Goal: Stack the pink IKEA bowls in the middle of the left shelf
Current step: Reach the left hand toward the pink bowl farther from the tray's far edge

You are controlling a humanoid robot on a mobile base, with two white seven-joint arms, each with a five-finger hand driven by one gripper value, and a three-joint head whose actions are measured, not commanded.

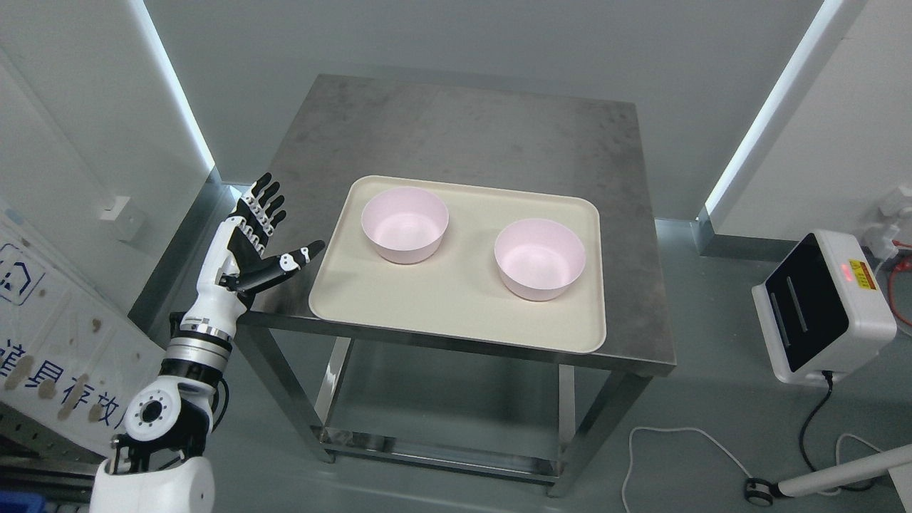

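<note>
Two pink bowls stand apart and upright on a cream tray: one bowl at the tray's back left, the other bowl right of the middle. The tray lies on a steel table. My left hand is raised at the table's left edge, fingers spread and thumb pointing toward the tray, holding nothing. It is left of the left bowl and apart from it.
A white and black device stands on the floor at the right, with cables trailing below it. A white panel with print leans at the left. The table has lower rails.
</note>
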